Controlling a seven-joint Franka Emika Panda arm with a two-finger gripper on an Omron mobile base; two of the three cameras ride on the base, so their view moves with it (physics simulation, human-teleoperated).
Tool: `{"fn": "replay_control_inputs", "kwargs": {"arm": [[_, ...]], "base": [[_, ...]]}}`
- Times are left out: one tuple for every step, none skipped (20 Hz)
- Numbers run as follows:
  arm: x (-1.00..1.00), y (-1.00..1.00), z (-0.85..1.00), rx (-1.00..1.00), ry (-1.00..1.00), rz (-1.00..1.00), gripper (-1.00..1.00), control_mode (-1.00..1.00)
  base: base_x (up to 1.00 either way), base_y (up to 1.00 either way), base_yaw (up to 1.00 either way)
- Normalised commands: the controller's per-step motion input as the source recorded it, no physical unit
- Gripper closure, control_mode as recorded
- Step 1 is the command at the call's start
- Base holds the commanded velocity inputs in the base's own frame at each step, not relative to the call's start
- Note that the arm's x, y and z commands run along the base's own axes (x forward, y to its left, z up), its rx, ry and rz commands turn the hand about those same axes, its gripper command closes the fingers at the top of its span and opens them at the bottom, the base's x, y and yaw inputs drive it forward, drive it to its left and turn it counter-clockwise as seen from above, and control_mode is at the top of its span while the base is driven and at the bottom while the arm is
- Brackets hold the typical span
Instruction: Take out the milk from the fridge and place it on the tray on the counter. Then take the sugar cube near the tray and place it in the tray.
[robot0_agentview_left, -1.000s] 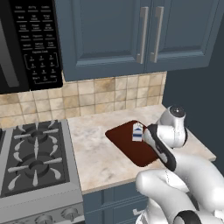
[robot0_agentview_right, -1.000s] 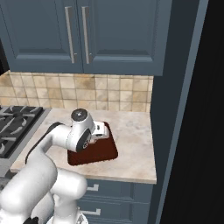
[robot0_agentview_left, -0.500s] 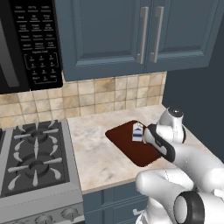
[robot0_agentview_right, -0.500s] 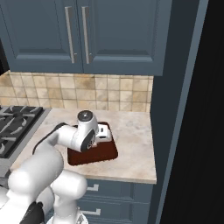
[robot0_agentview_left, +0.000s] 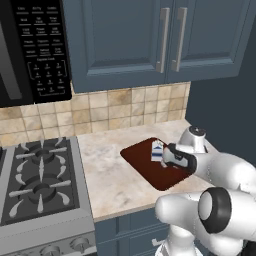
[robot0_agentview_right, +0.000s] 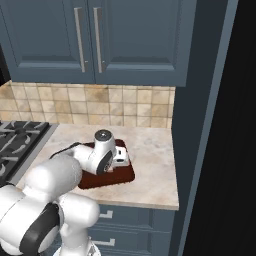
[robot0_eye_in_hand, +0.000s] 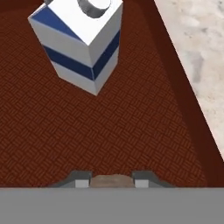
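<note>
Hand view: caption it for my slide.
Claw shut on a small beige sugar cube above the brown tray, where the milk carton already stands.

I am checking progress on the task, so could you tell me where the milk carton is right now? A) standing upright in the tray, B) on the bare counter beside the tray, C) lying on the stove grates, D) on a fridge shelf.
A: the milk stands upright on the woven floor of the tray, apart from the gripper, which has a small beige thing between its tips.
</note>
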Motion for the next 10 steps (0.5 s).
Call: {"fn": "replay_control_inputs", "kwargs": {"arm": [[0.00,0.08,-0.65,0.00,0.00,0.00,1.00,-1.00],[0.00,0.06,-0.64,0.00,0.00,0.00,1.00,-1.00],[0.00,0.05,-0.60,0.00,0.00,0.00,1.00,-1.00],[0.00,0.07,-0.64,0.00,0.00,0.00,1.00,-1.00],[0.00,0.07,-0.64,0.00,0.00,0.00,1.00,-1.00],[0.00,0.06,-0.59,0.00,0.00,0.00,1.00,-1.00],[0.00,0.11,-0.56,0.00,0.00,0.00,1.00,-1.00],[0.01,0.12,-0.53,0.00,0.00,0.00,1.00,-1.00],[0.01,0.14,-0.55,0.00,0.00,0.00,1.00,-1.00],[0.01,0.17,-0.60,0.00,0.00,0.00,1.00,-1.00]], "base": [[0.00,0.00,0.00],[0.00,0.00,0.00],[0.00,0.00,0.00],[0.00,0.00,0.00],[0.00,0.00,0.00],[0.00,0.00,0.00],[0.00,0.00,0.00],[0.00,0.00,0.00],[0.00,0.00,0.00],[0.00,0.00,0.00]]}}
